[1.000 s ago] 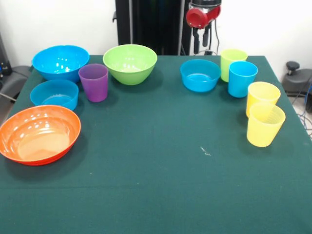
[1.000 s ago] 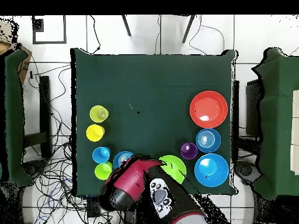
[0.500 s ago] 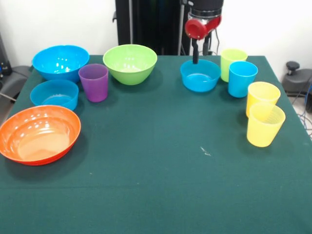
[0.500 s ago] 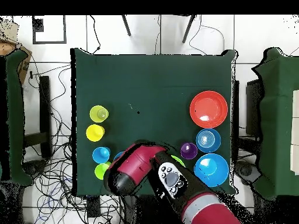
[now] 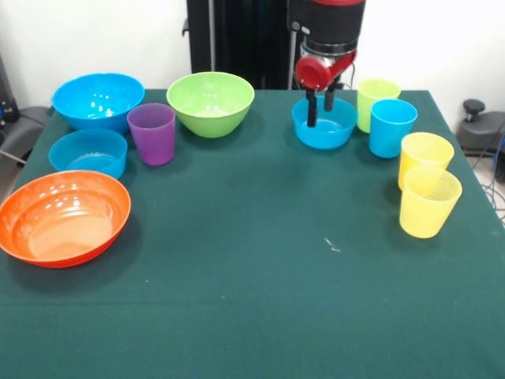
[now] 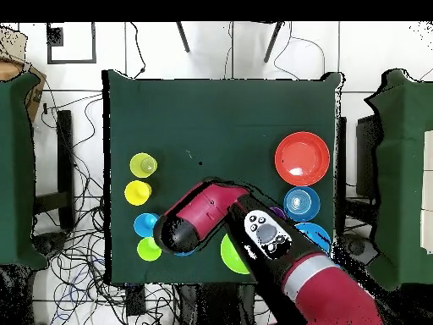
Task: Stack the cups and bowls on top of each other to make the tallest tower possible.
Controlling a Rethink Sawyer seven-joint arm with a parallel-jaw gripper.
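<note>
Desk (image 5: 260, 300) w/ green cloth is carrying everything. Orange bowl (image 5: 63, 218) is sitting well left of the small blue bowl (image 5: 323, 126), w/ green bowl (image 5: 211, 103) and purple cup (image 5: 152, 133) between them. Claw (image 5: 319, 110) is hanging over that blue bowl, fingers spread apart, holding nothing.

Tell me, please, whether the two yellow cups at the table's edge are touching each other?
Cannot tell. In the front view the nearer yellow cup overlaps the farther yellow cup; overhead they sit very close, with no plain gap or contact.
</note>
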